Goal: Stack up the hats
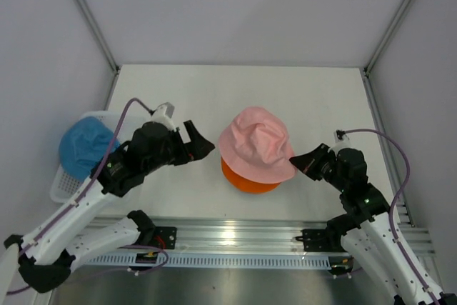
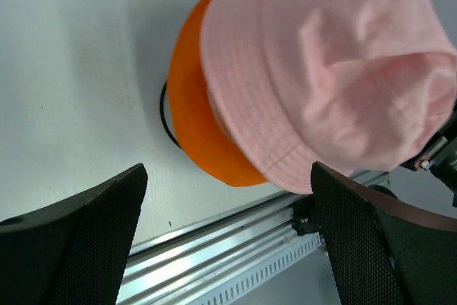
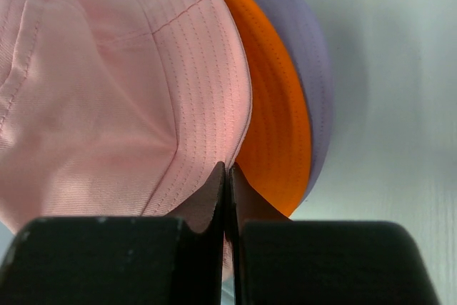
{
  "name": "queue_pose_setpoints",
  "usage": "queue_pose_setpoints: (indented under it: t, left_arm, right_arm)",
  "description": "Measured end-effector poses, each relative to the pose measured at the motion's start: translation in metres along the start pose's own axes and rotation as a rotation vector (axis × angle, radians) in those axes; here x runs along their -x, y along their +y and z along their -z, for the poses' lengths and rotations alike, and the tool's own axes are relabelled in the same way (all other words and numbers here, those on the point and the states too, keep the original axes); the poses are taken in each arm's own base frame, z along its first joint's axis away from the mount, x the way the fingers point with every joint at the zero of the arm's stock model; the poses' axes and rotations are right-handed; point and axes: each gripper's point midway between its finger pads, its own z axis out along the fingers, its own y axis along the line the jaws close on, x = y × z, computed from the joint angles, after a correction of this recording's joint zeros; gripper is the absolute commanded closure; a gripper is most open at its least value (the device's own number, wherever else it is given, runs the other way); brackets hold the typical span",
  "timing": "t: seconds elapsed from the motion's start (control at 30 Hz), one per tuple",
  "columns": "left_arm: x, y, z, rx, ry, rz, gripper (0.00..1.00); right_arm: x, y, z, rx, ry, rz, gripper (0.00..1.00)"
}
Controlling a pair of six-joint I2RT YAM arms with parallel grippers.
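The light pink hat (image 1: 255,143) lies on top of the bright orange hat (image 1: 246,180) at the table's middle front. In the right wrist view the pink hat (image 3: 107,98) covers the orange hat (image 3: 275,126), which rests on the lavender-purple hat (image 3: 307,55). My right gripper (image 1: 296,160) is shut on the pink hat's brim (image 3: 228,169) at the stack's right edge. My left gripper (image 1: 200,144) is open and empty just left of the stack; its view shows the pink hat (image 2: 328,69) over the orange hat (image 2: 193,119). The sky blue hat (image 1: 86,144) sits in the basket at left.
A white mesh basket (image 1: 64,187) stands at the table's left edge and holds the blue hat. A metal rail (image 1: 235,233) runs along the near edge between the arm bases. Grey walls enclose the table at back and sides.
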Motion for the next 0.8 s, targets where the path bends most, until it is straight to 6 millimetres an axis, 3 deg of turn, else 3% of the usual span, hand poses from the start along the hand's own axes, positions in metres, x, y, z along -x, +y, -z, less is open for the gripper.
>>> queue_pose_setpoints:
  t: [0.07,0.17,0.37,0.47,0.6,0.77,0.8]
  left_arm:
    - [-0.011,0.026,-0.009,-0.016,-0.038,0.090,0.03]
    - [-0.024,0.034,-0.026,-0.061,-0.040,0.159,0.08]
    - [-0.026,0.025,-0.063,-0.172,-0.033,0.313,0.12]
    - [-0.023,0.014,-0.073,-0.235,-0.034,0.373,0.21]
    - [-0.023,0.005,-0.085,-0.295,-0.029,0.440,0.41]
    - [-0.022,0.000,-0.090,-0.318,-0.019,0.475,0.44]
    - [-0.021,-0.001,-0.090,-0.323,-0.021,0.479,0.55]
  right_arm:
    - [-0.002,-0.004,-0.002,0.003,-0.002,0.013,1.00]
    - [-0.003,-0.007,-0.003,0.018,-0.019,0.038,1.00]
    - [0.000,-0.008,-0.002,0.041,-0.050,0.074,1.00]
    - [0.001,-0.007,-0.003,0.045,-0.057,0.082,1.00]
    - [0.002,-0.007,-0.003,0.047,-0.059,0.090,1.00]
    - [0.002,-0.007,-0.003,0.044,-0.061,0.091,1.00]
    - [0.002,-0.007,-0.003,0.043,-0.061,0.091,1.00]
